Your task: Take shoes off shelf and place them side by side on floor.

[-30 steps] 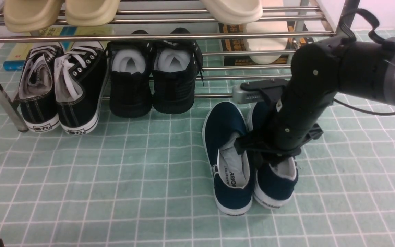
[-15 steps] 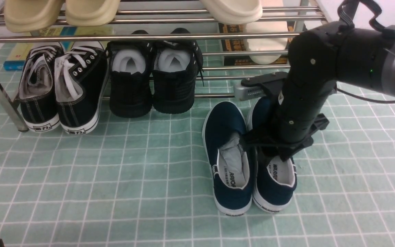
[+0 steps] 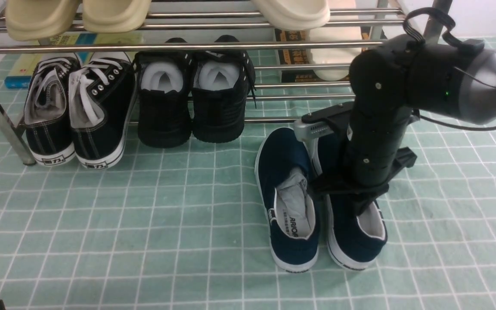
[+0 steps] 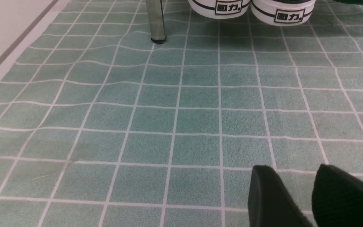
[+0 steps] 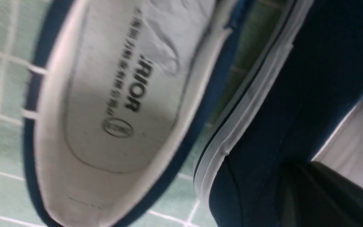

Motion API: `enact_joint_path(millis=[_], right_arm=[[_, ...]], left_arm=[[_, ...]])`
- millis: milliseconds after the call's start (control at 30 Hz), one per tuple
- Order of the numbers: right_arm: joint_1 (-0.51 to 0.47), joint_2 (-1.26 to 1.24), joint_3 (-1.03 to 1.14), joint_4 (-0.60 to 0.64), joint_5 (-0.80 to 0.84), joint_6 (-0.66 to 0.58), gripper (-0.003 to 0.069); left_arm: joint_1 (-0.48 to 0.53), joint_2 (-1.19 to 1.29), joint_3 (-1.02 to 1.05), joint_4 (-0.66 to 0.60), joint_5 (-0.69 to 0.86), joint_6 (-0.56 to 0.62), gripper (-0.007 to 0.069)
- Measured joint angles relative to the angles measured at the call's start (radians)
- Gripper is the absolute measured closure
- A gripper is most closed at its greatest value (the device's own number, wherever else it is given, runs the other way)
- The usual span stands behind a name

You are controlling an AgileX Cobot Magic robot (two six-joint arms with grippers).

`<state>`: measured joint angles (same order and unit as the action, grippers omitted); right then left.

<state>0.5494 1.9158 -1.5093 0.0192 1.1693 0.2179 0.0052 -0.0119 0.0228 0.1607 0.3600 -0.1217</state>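
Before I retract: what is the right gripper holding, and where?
Right gripper looks shut on the right-hand navy slip-on, pinching the rim of its opening.

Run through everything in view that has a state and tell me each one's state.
Left navy shoe: upright on the floor, paper-stuffed.
Right navy shoe: upright on the floor, beside it.
Right pincer: shut, tips at the right navy shoe's opening.
Left pincer: open, empty.
Black lace-up sneakers: on the shelf lower tier.
All-black shoes: same tier, stuffed.
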Motion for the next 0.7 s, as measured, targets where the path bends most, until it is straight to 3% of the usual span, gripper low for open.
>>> enact_joint_path(millis=[333, 600, 700], right_arm=[[0.0, 0.001, -0.002, 0.01, -0.004, 0.0, 0.0617], [0.0, 0.004, -0.094, 0.052, 0.046, 0.012, 0.0334], [0.0, -0.001, -0.151, 0.054, 0.047, 0.001, 0.0298]], left_arm=[[0.0, 0.0, 0.0, 0.0, 0.0, 0.0, 0.0383], [0.0, 0.0, 0.0, 0.0, 0.0, 0.0, 0.0383], [0.0, 0.0, 0.0, 0.0, 0.0, 0.0, 0.0383]])
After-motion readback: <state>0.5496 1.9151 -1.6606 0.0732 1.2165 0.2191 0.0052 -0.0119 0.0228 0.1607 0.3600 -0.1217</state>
